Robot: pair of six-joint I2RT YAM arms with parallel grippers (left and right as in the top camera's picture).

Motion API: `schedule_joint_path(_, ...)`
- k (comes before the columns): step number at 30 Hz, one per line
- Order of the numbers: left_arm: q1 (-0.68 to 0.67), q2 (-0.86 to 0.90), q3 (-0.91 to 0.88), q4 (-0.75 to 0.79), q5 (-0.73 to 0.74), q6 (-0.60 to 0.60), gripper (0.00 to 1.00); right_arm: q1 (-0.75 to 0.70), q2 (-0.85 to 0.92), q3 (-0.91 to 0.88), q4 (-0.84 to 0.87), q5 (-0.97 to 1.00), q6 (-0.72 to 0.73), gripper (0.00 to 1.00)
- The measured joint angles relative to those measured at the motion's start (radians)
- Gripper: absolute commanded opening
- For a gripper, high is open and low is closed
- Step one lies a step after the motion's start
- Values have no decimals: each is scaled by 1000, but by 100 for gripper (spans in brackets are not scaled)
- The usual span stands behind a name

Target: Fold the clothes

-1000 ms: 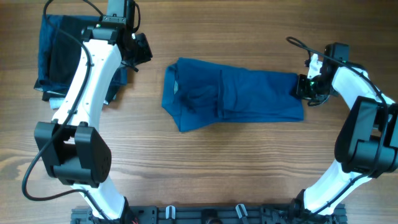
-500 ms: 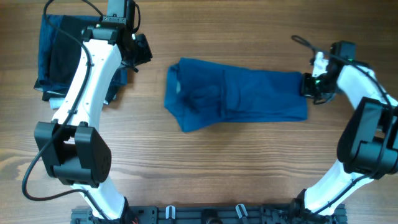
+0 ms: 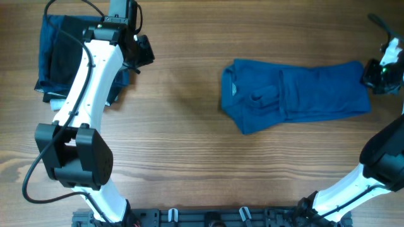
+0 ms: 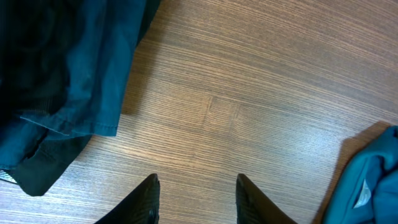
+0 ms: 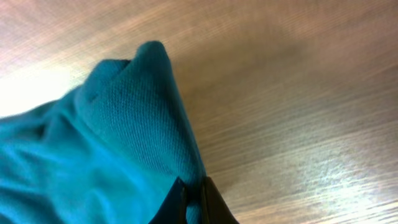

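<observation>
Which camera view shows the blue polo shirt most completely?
The overhead view: almost the whole polo shirt is visible there. The left wrist view shows only an edge with the label. The right wrist view shows only the corner pinched in the jaws of the right gripper.

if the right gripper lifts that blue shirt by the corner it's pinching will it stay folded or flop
Probably flops: the shirt is wrinkled and lies in loose layers that would likely sag open. It looks light, since the right gripper raises a thin peaked corner. The textured weave probably resists slipping.
</observation>
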Motion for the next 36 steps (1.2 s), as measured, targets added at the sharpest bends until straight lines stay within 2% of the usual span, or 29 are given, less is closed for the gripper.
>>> schedule_joint_path(8, 0, 0, 0, -4, 0, 0, 40, 127, 0, 185, -192, -66, 55, 4)
schedule_joint_path(14, 0, 0, 0, -6, 0, 0, 41, 283, 0, 253, -273, -174, 89, 4)
schedule_joint_path(20, 0, 0, 0, -6, 0, 0, 41, 425, 0, 282, -327, -196, 114, 4)
schedule_joint_path(29, 0, 0, 0, -7, 0, 0, 41, 610, 0, 270, -329, -187, 137, 4)
schedule_joint_path(36, 0, 0, 0, -7, 0, 0, 41, 703, 2, 189, -246, -186, 177, 4)
